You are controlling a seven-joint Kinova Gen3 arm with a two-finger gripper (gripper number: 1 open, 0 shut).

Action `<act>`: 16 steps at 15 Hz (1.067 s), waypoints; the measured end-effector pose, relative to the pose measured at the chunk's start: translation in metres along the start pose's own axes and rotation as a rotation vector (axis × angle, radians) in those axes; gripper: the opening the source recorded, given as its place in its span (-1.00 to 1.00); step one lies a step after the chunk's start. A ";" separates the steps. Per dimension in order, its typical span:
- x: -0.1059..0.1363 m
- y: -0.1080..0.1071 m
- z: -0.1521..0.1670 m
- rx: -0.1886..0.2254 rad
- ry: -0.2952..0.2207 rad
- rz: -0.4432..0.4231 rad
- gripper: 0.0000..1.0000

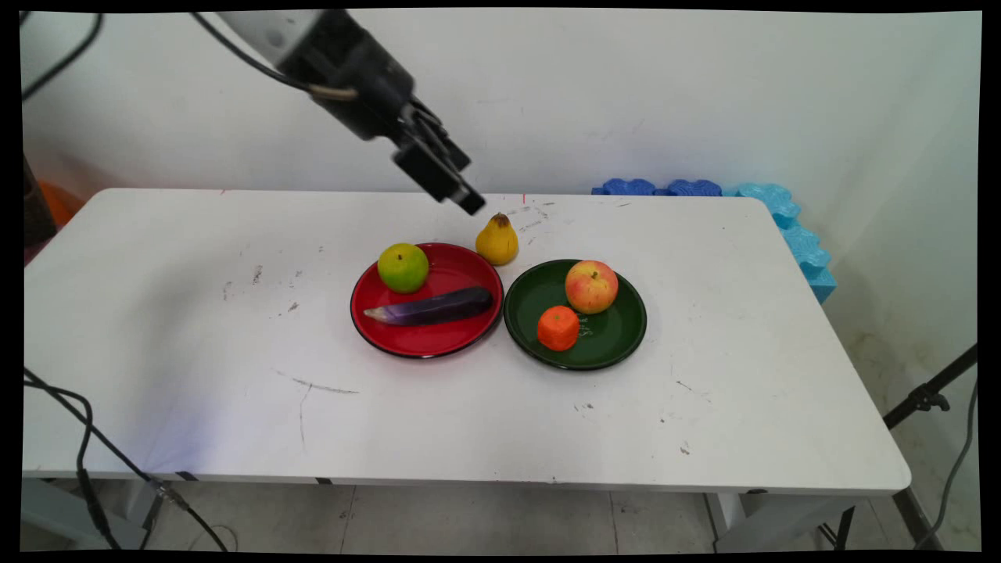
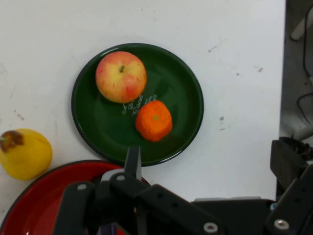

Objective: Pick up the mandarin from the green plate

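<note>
The gripper [image 1: 468, 205] hangs above the pear [image 1: 497, 240], holding nothing; it stands fully open. The pear sits just behind the red plate [image 1: 426, 344].

White bench [image 1: 195, 375], rectangular with rounded corners, top scuffed and marked in places. Lying directly on it:
- Red plate [image 1: 426, 344], round, near the centre.
- Green plate [image 1: 618, 344], round, dark, just beside the red plate on its right, rims close together or touching.
- Yellow pear [image 1: 497, 241], upright, stem end up, on the bare top behind the two plates, just beside the red plate's far rim.

A black cable [image 1: 82, 438] hangs over the bench's near left edge.
</note>
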 end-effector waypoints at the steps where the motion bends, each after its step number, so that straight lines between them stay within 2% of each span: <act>1: 0.004 0.000 0.015 0.004 -0.015 -0.004 1.00; 6: 0.019 0.002 0.087 0.021 -0.080 -0.014 1.00; 16: 0.026 0.001 0.189 0.054 -0.165 -0.051 1.00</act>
